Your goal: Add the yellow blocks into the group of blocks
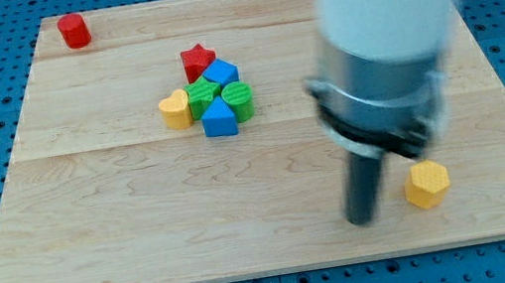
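A yellow hexagon block [427, 183] lies alone near the view's bottom right. My tip [362, 219] is moving just over the board just to its left, a small gap between them. A group of blocks sits left of the centre: a yellow heart [174, 108] on its left side, a red star [197, 60] at its top, a blue block [220, 73], a green block [203, 96], a round green block [238, 100] and a blue block [219, 119] at its bottom. The yellow heart touches the group.
A red cylinder [74, 31] stands alone at the view's top left corner of the wooden board [93, 215]. The arm's large white and grey body [387, 31] hangs over the board's right side and hides what lies behind it.
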Motion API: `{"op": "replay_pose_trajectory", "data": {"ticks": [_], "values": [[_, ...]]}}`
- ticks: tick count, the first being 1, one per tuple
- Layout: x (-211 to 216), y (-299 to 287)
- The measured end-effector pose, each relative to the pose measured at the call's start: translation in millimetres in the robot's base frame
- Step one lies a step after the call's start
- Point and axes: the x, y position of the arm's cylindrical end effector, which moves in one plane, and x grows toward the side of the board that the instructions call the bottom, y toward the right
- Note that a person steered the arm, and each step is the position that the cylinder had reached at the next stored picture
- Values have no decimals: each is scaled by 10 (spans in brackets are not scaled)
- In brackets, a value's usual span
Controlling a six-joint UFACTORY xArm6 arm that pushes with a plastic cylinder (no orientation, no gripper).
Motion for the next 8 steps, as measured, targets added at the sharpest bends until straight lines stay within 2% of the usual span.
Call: {"op": "replay_pose_trajectory", "data": {"ticks": [1, 2, 3, 4, 5, 6, 7, 8], "values": [[175, 409], [-154, 805], [-378, 416], [-451, -248], [-656, -564], [-1023, -516], [-1370, -720], [-1338, -996]]}}
